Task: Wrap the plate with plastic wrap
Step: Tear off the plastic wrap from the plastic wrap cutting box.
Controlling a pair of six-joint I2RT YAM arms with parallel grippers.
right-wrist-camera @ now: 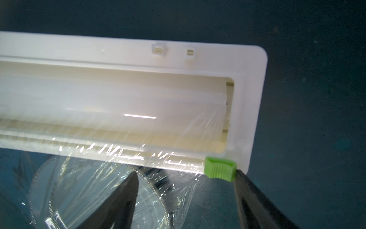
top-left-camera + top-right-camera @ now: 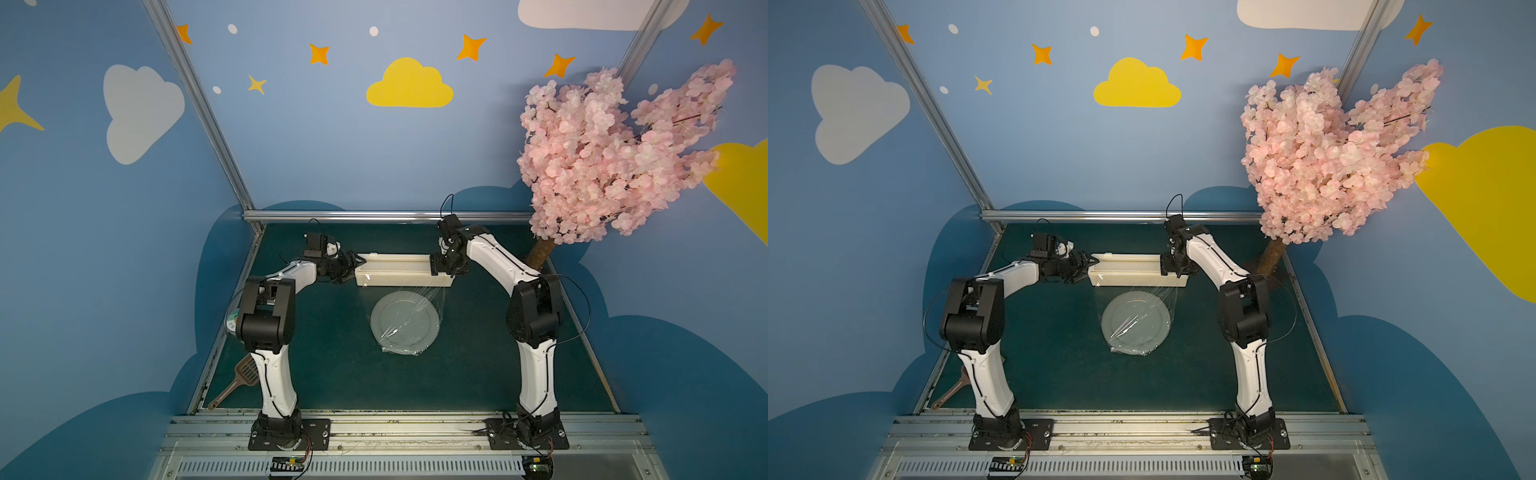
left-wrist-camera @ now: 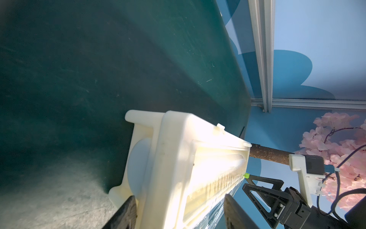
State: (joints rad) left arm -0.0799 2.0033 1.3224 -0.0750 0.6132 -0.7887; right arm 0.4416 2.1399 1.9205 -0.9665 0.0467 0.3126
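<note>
In both top views, a brown slotted scoop (image 2: 239, 380) lies at the far left edge of the dark green table (image 2: 332, 374), close to the left arm's base. The left gripper (image 2: 352, 266) reaches to the left end of the long cream dispenser box (image 2: 399, 270), which lies crosswise at the back of the table. In the left wrist view the box end sits between the two dark fingers (image 3: 126, 213). The fingers stand apart, and no grip across the box's width shows.

The box is open on top, and the right wrist view shows the pale roll (image 1: 118, 95) lying inside it. The plastic wrap (image 2: 401, 350) runs from the box's front edge toward the robot and drapes over the plate (image 2: 405, 318). Its loose end is bunched in a wrinkled heap at the plate's near rim. The plate lies flat on the table just in front of the box, about midway between the two arms, and is seen through the glinting film.

The right gripper (image 2: 448, 270) is at the box's right end. In the right wrist view its jaws stand wide apart and grasp nothing. One finger (image 1: 118, 198) hangs above the film-covered plate, and the other finger (image 1: 255, 198) touches a small green slider (image 1: 220, 168) at the right end of the box's front edge. Whether the first finger touches the film cannot be told.

A pink blossom tree (image 2: 615, 153) stands in the far right corner, well apart from the plate
</note>
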